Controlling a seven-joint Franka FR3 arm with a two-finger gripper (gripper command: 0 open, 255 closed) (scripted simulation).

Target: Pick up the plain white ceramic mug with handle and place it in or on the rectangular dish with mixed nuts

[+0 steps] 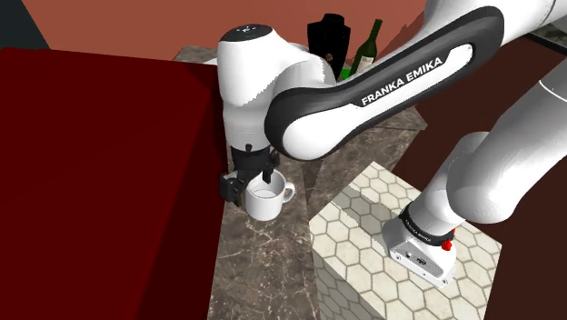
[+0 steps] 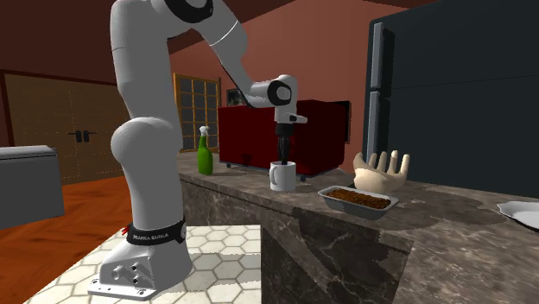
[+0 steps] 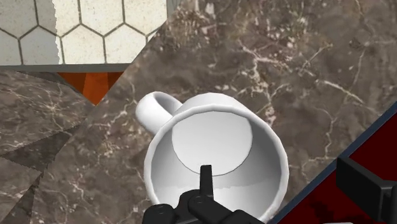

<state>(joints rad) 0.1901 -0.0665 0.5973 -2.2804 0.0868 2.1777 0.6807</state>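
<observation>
A plain white mug [image 1: 266, 197] with a handle stands upright on the dark marble counter [image 1: 273, 264], close to a big dark red box [image 1: 100, 182]. My black gripper [image 1: 254, 175] hangs straight down over the mug, and its tip dips past the rim into the mug [image 2: 282, 175]. From the wrist, the mug [image 3: 216, 153] lies directly below the gripper [image 3: 205, 184], which reaches inside its near wall. A rectangular grey dish of brown nuts [image 2: 357, 200] sits on the counter [image 2: 432, 224], toward the second exterior view's right of the mug.
A pale hand-shaped ornament [image 2: 381, 173] stands just behind the dish. A green bottle [image 2: 204, 154] and the dark red box [image 2: 250, 134] are beyond the mug. A white plate [image 2: 521, 213] lies at the counter's far right. The hexagon-tiled stand [image 1: 391, 245] adjoins the counter.
</observation>
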